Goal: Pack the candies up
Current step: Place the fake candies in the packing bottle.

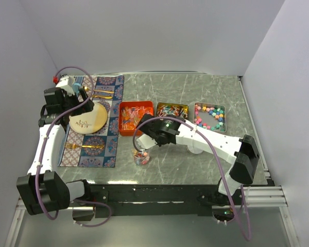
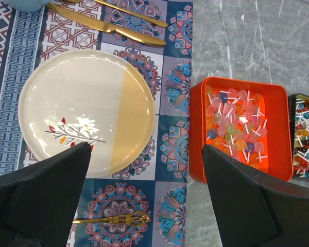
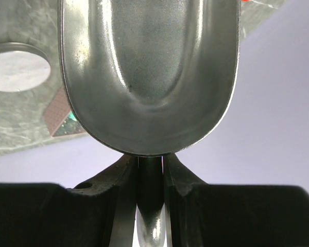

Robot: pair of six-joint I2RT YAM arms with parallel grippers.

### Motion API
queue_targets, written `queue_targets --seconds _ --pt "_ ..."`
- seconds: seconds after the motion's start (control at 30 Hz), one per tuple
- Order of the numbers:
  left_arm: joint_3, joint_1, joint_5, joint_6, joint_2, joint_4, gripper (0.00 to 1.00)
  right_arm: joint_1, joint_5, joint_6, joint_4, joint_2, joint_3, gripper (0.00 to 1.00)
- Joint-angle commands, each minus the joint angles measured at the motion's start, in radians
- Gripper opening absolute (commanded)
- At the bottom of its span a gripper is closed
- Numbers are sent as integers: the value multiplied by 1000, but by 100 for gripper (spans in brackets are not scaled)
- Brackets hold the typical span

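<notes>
Scooping step in hand, by my judgement. The right pincer (image 3: 151, 172) is gripping the handle of a metal scoop (image 3: 149, 77), which its wrist view is showing empty. The candies (image 2: 237, 123) are lying in the orange tray (image 2: 195, 134), and some are sitting in a small cup (image 1: 140, 157) on the counter (image 1: 195, 164). The left pincer (image 2: 147, 149) is hanging wide open over the plate (image 2: 82, 103). The next move is calling for a dip into a tray. Only the overhead view is showing the cup.

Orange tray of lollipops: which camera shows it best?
The left wrist view: the orange tray sits close, its lollipops and sticks individually clear. The top view shows the whole tray, but small. The right wrist view is filled by a metal scoop, no tray.
</notes>
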Motion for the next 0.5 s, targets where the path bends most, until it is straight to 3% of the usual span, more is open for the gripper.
queue_targets --seconds 0.0,0.23,0.47 --pt "1 5 32 -27 -20 44 96 17 103 -27 -10 -14 35 0" --pt "10 5 43 -30 -27 38 96 12 128 -33 -33 -8 90 0" --pt "45 6 84 -11 20 -3 97 -162 22 -54 -114 203 554 0"
